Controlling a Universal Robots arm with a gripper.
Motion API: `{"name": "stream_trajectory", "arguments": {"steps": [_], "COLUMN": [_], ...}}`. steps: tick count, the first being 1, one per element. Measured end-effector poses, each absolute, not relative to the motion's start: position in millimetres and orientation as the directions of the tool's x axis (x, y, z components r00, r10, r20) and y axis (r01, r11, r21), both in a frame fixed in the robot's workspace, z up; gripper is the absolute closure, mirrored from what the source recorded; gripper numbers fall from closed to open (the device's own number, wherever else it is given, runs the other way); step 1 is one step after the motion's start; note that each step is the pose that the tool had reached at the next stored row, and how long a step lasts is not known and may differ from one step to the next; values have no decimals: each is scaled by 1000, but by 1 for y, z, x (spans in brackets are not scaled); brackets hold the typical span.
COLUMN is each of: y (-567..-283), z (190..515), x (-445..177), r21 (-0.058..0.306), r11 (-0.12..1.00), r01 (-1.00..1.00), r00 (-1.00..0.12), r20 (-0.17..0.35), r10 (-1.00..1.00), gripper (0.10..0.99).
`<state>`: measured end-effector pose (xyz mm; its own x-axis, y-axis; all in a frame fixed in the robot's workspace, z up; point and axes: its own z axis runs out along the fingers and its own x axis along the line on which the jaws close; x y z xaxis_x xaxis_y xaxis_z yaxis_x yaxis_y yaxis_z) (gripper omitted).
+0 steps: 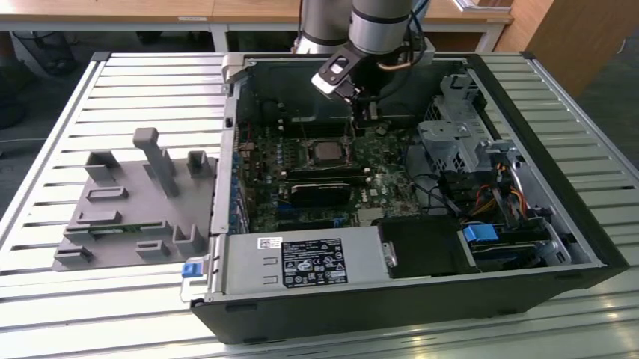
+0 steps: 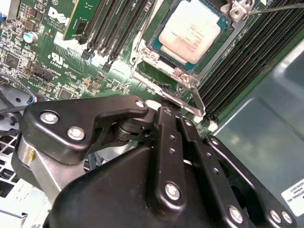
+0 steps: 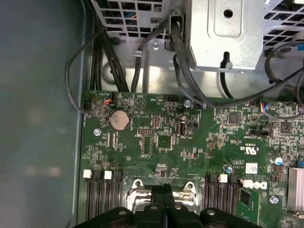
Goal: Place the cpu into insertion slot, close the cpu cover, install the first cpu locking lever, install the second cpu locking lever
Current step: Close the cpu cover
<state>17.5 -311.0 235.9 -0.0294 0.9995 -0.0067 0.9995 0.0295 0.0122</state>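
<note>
Hand (image 2: 175,113) clenched, just beside seated cpu (image 2: 192,29); memory slots (image 2: 251,57) flank it.

Exterior view first: a dark label (image 1: 313,263) crowded with white print and marks on the power supply (image 1: 364,258), too fine to read, and a white barcode sticker (image 1: 269,241) just beside it. Over to the second wrist view: a maker's logo (image 2: 59,19) in bold white on the green motherboard (image 2: 42,52), faint print lines on the cpu (image 2: 192,28), and a small printed sticker (image 2: 293,192) on the case wall (image 2: 266,118).
</note>
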Motion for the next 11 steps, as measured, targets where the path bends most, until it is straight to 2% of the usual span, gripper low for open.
{"name": "stream_trajectory", "arguments": {"steps": [11], "y": [-311], "z": [225], "x": [0], "r21": [12], "r11": [30], "r01": [999], "r00": [-29], "r20": [-7], "r10": [1000], "gripper": [980]}}
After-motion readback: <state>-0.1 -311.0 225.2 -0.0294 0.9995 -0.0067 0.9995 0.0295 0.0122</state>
